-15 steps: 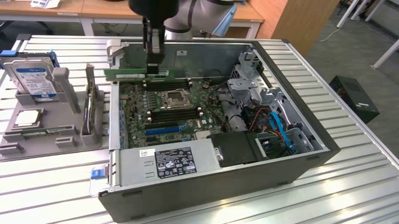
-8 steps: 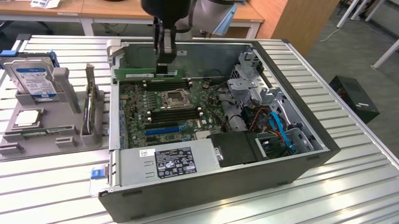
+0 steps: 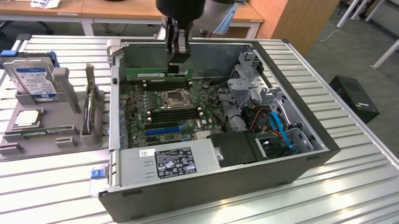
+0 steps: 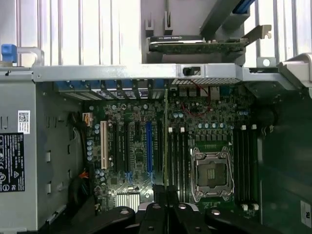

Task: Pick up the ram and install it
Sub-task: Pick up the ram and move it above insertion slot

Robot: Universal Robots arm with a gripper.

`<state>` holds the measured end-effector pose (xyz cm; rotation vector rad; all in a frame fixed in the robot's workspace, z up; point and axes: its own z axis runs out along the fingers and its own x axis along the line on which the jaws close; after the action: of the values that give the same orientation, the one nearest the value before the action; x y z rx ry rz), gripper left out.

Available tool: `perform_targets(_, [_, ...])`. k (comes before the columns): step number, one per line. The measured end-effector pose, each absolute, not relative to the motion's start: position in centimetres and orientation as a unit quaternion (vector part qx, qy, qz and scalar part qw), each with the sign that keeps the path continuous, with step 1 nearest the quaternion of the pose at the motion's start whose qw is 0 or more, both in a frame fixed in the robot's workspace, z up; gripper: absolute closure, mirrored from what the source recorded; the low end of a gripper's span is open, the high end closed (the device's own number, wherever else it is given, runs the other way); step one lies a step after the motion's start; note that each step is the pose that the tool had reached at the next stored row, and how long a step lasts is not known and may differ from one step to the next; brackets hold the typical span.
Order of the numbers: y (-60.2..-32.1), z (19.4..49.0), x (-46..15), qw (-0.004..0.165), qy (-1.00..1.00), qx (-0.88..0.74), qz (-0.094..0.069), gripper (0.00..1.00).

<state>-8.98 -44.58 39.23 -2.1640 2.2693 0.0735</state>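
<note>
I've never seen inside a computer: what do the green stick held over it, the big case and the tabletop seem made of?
The ram looks like circuit board: thin, flat, solid green coating. The case seems painted sheet metal: thin folded walls, dark grey, dull. The table appears bare metal, likely aluminium: pale ribbed slats with a soft sheen.

Even, bright overhead light; mild glare on table slats (image 3: pixel 352 186), shadowed case interior (image 3: pixel 218 56).
</note>
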Motion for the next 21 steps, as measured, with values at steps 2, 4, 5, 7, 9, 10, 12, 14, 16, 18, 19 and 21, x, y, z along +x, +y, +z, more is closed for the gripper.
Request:
perform_targets(2, [-44.6,39.2,-8.4,0.002,0.724,-0.69,0.023,0.88])
perform_targets(4, [-44.6,39.2,-7.8,0.002,0.724,-0.69,0.023,0.88])
perform_targets(5, [-44.6,39.2,-7.6,0.002,0.724,-0.69,0.023,0.88])
perform_targets(7, [-44.6,39.2,-7.0,0.002,0.724,-0.69,0.023,0.88])
perform_targets(9, [-44.6,39.2,-6.8,0.002,0.723,-0.69,0.023,0.88])
perform_targets(10, [-44.6,39.2,-6.8,0.002,0.723,-0.69,0.023,0.88])
perform_targets(12, [-44.6,39.2,-6.7,0.002,0.723,-0.69,0.023,0.88])
perform_targets(14, [-44.6,39.2,-6.7,0.003,0.723,-0.69,0.023,0.88])
perform_targets(16, [-44.6,39.0,-6.7,0.003,0.723,-0.69,0.023,0.88])
perform_targets(18, [-44.6,38.6,-6.7,0.003,0.723,-0.69,0.024,0.88])
perform_targets(19, [-44.6,38.5,-6.7,0.003,0.723,-0.69,0.024,0.88])
perform_targets(21, [-44.6,38.1,-6.7,0.003,0.723,-0.69,0.024,0.88])
